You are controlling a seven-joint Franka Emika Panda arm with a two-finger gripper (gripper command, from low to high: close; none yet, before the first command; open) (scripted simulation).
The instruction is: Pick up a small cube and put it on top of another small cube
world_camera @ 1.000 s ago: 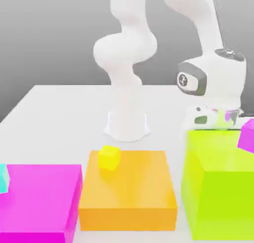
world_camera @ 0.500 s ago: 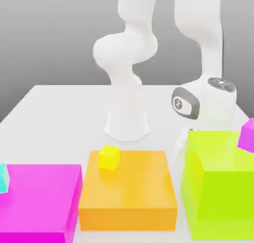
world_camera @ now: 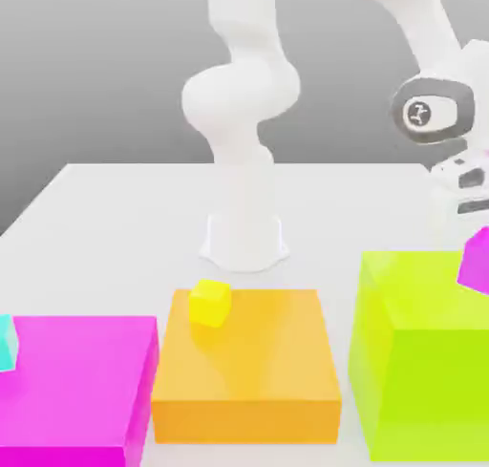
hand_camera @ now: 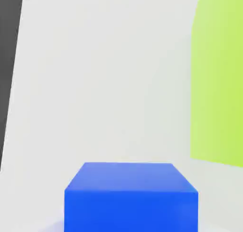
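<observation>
In the exterior view we see the white, smooth-shelled Panda arm rising from its round base on the pale matte tabletop. Its hand, with a dark round joint cap bearing a small emblem we cannot read, sits high at the exterior view's right, partly cut off by the frame edge; the fingers themselves are hidden there. Below the hand stands a tall lime-green block, with a small magenta cube at its far right corner, cut by the edge. Farther from the hand lie a flat orange block carrying a small yellow cube, and a flat magenta block with a small cyan cube half out of frame. All are plain, sharp-edged, untextured solids.

In the hand view a small blue cube sits right against the camera, clenched between the closed fingers and lifted off the tabletop. The lime-green block's wall stands beside it, its top cut off.
</observation>
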